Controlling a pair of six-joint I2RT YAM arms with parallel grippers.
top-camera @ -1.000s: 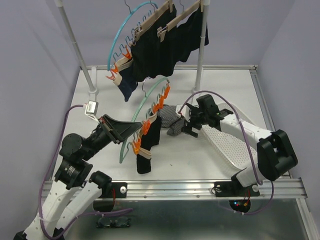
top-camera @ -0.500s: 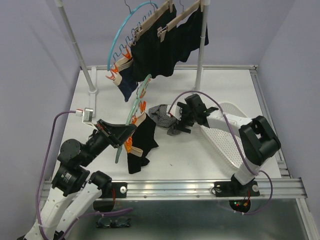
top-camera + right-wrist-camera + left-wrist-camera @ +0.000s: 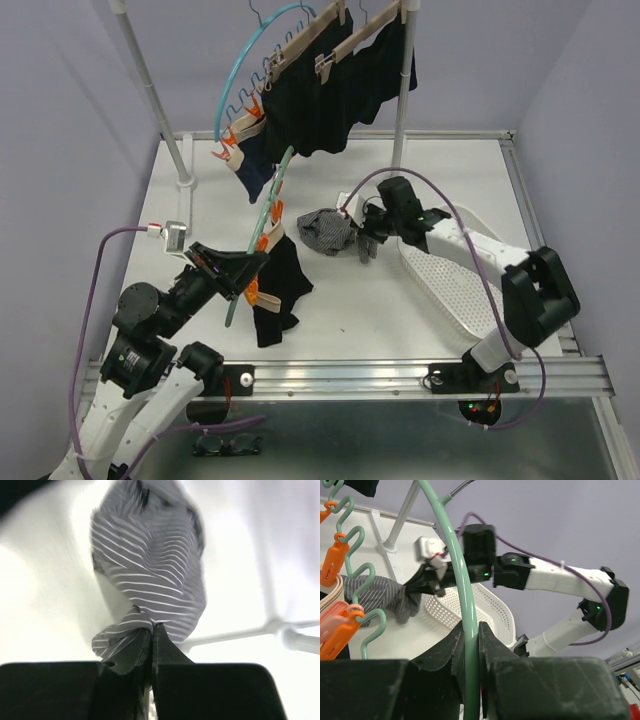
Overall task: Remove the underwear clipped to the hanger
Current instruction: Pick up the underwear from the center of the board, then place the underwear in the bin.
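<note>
Over the tabletop (image 3: pixel 380 330), seen from above, we find the left pincer (image 3: pixel 232 268) clamped on the green hanger (image 3: pixel 268 205), holding it tilted. Black underwear (image 3: pixel 277 292) hangs from it by orange clips (image 3: pixel 262 243). The right pincer (image 3: pixel 362 243) grips the striped grey underwear (image 3: pixel 325 230), bunched clear of the hanger and near the white basket (image 3: pixel 450 290). More dark underwear (image 3: pixel 320 100) hangs on hangers behind.

At the left wrist, we see the left pincer (image 3: pixel 470 630) pressed onto the green hanger (image 3: pixel 451 545) from both sides, the striped grey underwear (image 3: pixel 375 597) beyond.

At the right wrist, the right pincer (image 3: pixel 151 630) is pinched together on a fold of the striped grey underwear (image 3: pixel 150 570).
</note>
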